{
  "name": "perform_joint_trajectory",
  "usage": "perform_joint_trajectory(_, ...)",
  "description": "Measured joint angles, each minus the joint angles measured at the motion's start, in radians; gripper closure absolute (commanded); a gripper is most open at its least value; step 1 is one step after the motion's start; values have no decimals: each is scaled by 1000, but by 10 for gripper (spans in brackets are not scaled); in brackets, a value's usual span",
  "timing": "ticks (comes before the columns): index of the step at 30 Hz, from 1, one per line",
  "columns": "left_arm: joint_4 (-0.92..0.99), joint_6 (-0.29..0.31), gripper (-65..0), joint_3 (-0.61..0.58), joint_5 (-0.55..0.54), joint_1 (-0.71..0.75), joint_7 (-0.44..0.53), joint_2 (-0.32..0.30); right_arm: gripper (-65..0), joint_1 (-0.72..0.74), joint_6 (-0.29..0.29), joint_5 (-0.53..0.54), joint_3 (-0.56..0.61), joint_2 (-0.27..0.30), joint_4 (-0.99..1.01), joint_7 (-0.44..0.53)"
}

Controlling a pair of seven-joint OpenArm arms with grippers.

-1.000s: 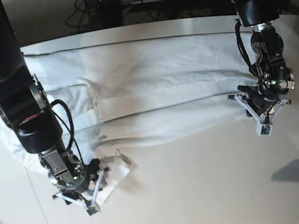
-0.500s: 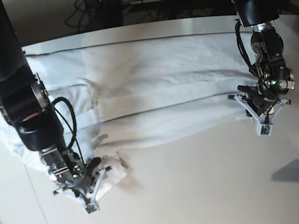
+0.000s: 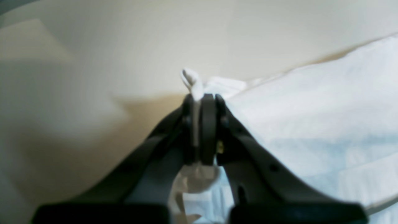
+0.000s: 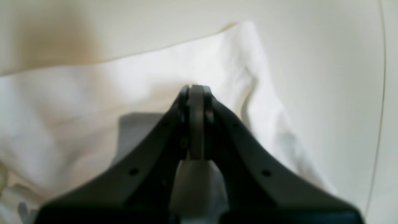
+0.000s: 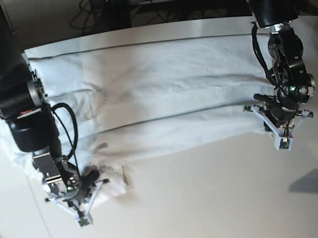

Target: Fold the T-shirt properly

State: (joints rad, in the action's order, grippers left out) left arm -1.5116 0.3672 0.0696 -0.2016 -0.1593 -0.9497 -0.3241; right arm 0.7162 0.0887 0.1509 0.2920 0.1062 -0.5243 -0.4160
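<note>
Wrist views give you what the base view cannot: on the left wrist camera the left gripper (image 3: 199, 102) has its jaws pressed together on a thin fold of the T-shirt (image 3: 311, 118), with a small tuft of white cloth poking out past the tips. On the right wrist camera the right gripper (image 4: 196, 93) has its jaws fully together over the cloth (image 4: 93, 102); you cannot tell from that blurred view whether any fabric sits between the pads. The base view instead shows you the whole garment (image 5: 166, 88), spread wide across the tabletop (image 5: 218, 194) from one arm to the other, with a long crease running along its near part.

Compared with a second ago, the right gripper (image 5: 80, 211) has gone from open to closed and now sits a little nearer the table's near-left part; the loose flap beside it has drawn in and lies smaller. The left gripper (image 5: 281, 136) has barely shifted and keeps its pinch.

You have the shirt's near corners at the two grippers: the sleeve-end bunch lies under and just beside the right one, and the opposite near corner is caught in the left one.
</note>
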Motion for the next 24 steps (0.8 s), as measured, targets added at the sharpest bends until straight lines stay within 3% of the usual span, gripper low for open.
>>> perform_joint_trajectory(6, 1, 0, 0, 0, 2, 0, 0, 0, -4, -31, -7, 3, 0, -6, -240, -48)
perform_joint_trajectory(10, 1, 0, 0, 0, 2, 0, 0, 0, -15, -22, -11, 3, 0, -7, -280, -76)
perform_joint_trajectory(11, 1, 0, 0, 0, 2, 0, 0, 0, -30, -26, -40, 7, 0, -6, -280, -76)
perform_joint_trajectory(14, 1, 0, 0, 0, 3, 9, 1, 0, -168, -32, -117, 7, -57, -7, -255, -57)
perform_joint_trajectory(17, 2, 0, 0, 0, 3, 16, -1, 0, -348, -11, -127, 3, -136, 1, -187, -29)
perform_joint_trajectory(18, 2, 0, 0, 0, 3, 16, 0, 0, -382, -4, -120, 2, -143, 7, -166, -26)
perform_joint_trajectory(24, 2, 0, 0, 0, 3, 15, 0, 0, -405, 6, -24, 0, -154, 37, -92, 13)
